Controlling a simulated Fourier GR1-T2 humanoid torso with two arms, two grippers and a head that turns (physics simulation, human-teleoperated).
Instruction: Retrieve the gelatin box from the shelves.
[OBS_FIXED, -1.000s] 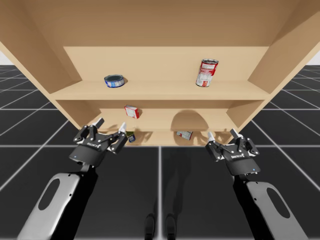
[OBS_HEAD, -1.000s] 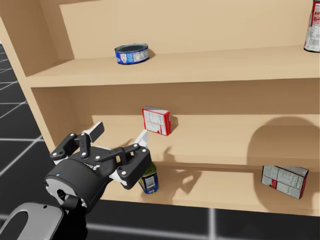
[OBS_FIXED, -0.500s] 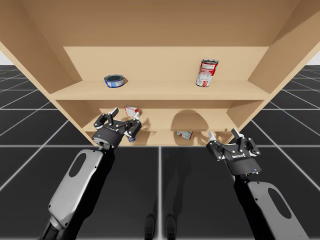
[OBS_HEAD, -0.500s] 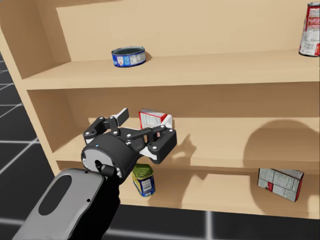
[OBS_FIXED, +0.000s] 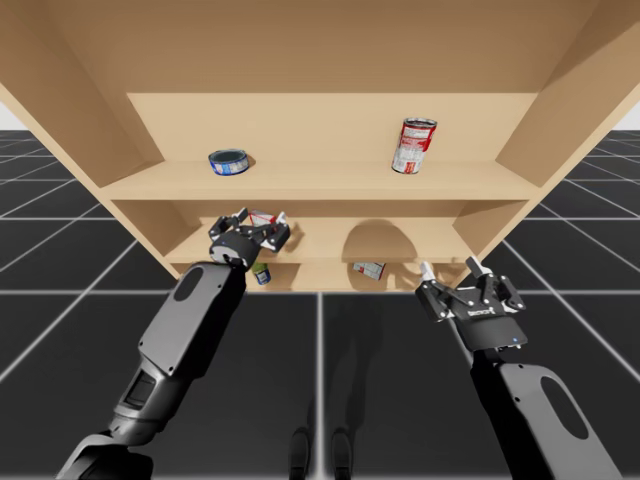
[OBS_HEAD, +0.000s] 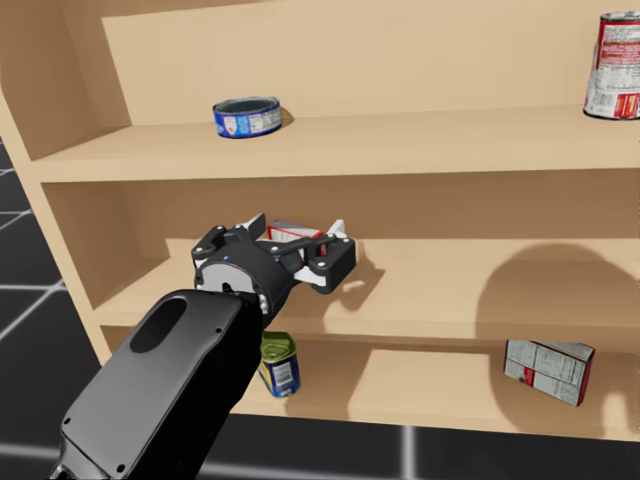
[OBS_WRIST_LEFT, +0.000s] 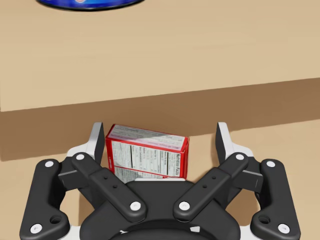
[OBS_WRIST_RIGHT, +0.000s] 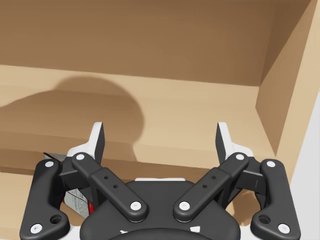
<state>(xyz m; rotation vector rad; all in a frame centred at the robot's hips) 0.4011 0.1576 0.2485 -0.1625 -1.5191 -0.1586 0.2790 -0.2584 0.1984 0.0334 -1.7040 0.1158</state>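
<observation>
The gelatin box (OBS_WRIST_LEFT: 146, 157), small, red and white, stands on the middle shelf (OBS_FIXED: 320, 240). My left gripper (OBS_WRIST_LEFT: 160, 135) is open around it. One finger is close beside the box and the other stands well apart from it. From above, the box (OBS_FIXED: 264, 214) shows just past my left gripper (OBS_FIXED: 258, 224). In the head view the gripper (OBS_HEAD: 298, 240) hides most of the box (OBS_HEAD: 283, 231). My right gripper (OBS_FIXED: 455, 270) hangs open in front of the shelves, and it (OBS_WRIST_RIGHT: 160, 140) holds nothing.
A flat blue can (OBS_FIXED: 229, 161) and a tall red can (OBS_FIXED: 413, 145) stand on the top shelf. On the bottom shelf are a green and yellow can (OBS_HEAD: 278, 364) and another red and white box (OBS_HEAD: 547, 370). The shelf's side walls close in both ends.
My left arm has reached forward and up into the middle shelf until its open fingers stand around the box. My head has turned slightly. The right arm has barely moved.
</observation>
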